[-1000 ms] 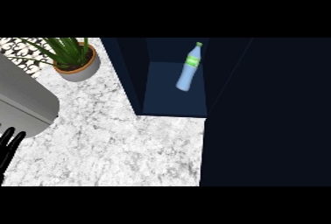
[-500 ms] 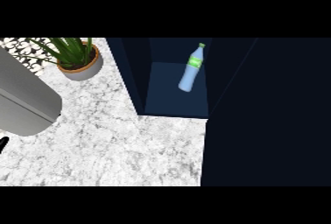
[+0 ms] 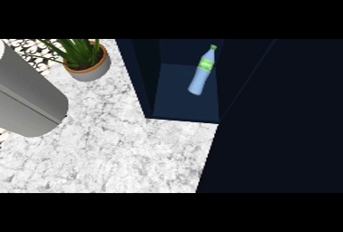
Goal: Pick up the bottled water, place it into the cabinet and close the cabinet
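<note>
Clear blue plastic water bottle with green cap (image 3: 203, 72) sits inside the open dark blue cabinet (image 3: 188, 108), on its floor. Grey rounded object at left on the white marble counter (image 3: 120, 154). Fingers out of frame, cannot tell.

A home kitchen: a white marbled counter (image 3: 120, 149), a potted plant (image 3: 85, 61) at its far left corner, a dark blue cabinet (image 3: 179, 97) along its right edge.

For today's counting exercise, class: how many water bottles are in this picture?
1. The water bottle is inside the open cabinet, near the view's top, tilted. More could be hidden behind the dark panel on the right.
</note>
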### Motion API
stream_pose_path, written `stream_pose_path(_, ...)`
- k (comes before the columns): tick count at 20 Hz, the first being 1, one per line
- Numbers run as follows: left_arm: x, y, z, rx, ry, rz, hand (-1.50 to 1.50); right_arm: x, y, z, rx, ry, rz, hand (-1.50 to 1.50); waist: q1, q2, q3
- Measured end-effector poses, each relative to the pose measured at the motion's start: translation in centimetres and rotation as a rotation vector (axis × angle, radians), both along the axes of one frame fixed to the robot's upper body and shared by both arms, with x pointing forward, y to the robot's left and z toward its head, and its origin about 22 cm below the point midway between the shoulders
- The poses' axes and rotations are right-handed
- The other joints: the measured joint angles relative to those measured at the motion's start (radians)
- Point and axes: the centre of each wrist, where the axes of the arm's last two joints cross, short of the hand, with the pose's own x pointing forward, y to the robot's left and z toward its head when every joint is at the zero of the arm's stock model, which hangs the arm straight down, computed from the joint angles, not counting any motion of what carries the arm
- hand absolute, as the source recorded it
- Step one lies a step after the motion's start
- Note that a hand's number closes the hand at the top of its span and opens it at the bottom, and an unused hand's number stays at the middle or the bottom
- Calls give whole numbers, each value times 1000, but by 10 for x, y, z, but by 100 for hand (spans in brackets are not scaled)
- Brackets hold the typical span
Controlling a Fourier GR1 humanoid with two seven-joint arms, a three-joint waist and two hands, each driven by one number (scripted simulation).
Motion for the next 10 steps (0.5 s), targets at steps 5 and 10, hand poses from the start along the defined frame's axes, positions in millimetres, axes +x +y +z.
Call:
stream_pose_path(5,-3,8,4,-2,-7,-3,-150,10,30,16,10,-6,-33,150,12,3,2)
stream_pose_path(10,-5,18,9,-2,-23,-22,-150,21,77,35,-52,-27,-23,150,37,14,6)
